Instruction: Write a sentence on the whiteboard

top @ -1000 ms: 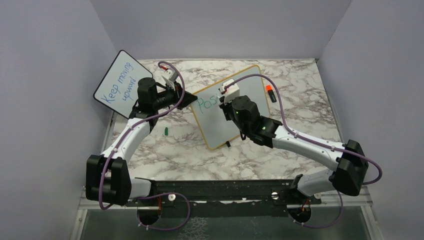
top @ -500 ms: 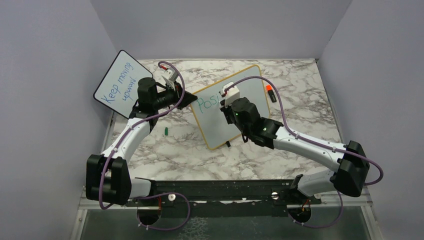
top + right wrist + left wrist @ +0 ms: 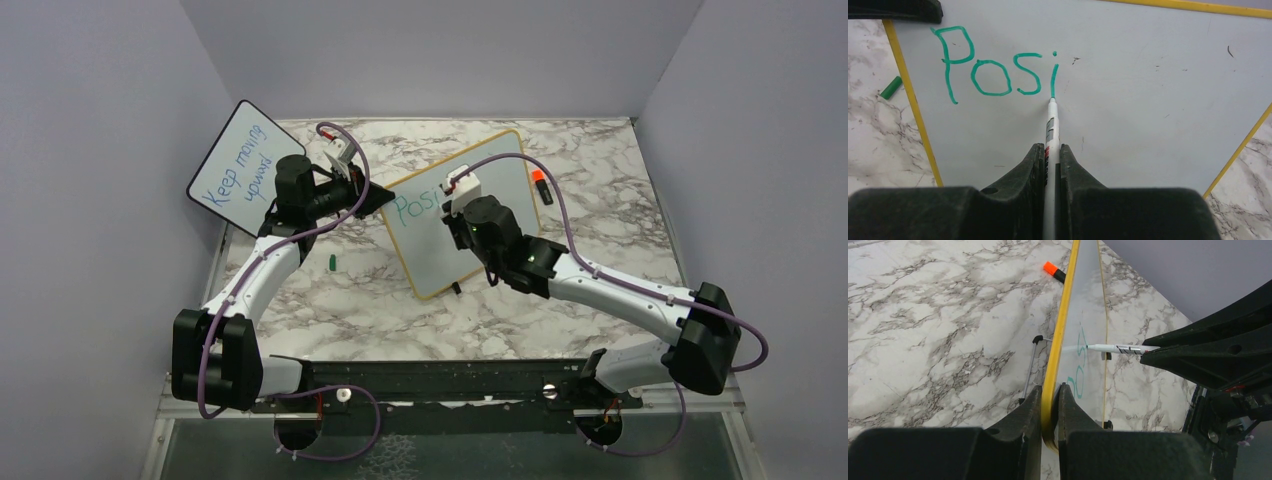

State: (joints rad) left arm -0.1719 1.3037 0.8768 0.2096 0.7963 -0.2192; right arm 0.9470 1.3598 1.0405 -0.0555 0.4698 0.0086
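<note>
Along the near edge of the table (image 3: 350, 320), two arm bases are found bolted side by side on a dark rail. Beyond the rail, a broad strip of marble is left open as far as the lower corner of the whiteboard (image 3: 435, 262). One green cap (image 3: 331, 263) is noted lying loose on the marble, near the board's yellow frame on its left side but apart from it.

The whiteboard is set diagonally at mid-table, propped up on small black feet, with its face turned toward the right arm. Its left end is held by the left gripper (image 3: 1050, 392), whose jaws are pressed together on the yellow frame, one on each side. The right gripper (image 3: 1051, 147) is clamped on a white marker (image 3: 1052, 125), and the green tip is seen touching the board at the foot of the last letter. Four green letters (image 3: 998, 75), "Posi", are counted in one line at the upper left of the face. White surface is left open to the right of them and below.

Farther back, a second marker (image 3: 541, 186) with an orange end is observed on the marble, close beside the board's right edge. A second, smaller board (image 3: 237, 155), black-framed and carrying blue writing, is propped at the far left corner. The table is enclosed by walls on the left, rear and right.

Totals: two arms, two boards, two markers, one cap.
</note>
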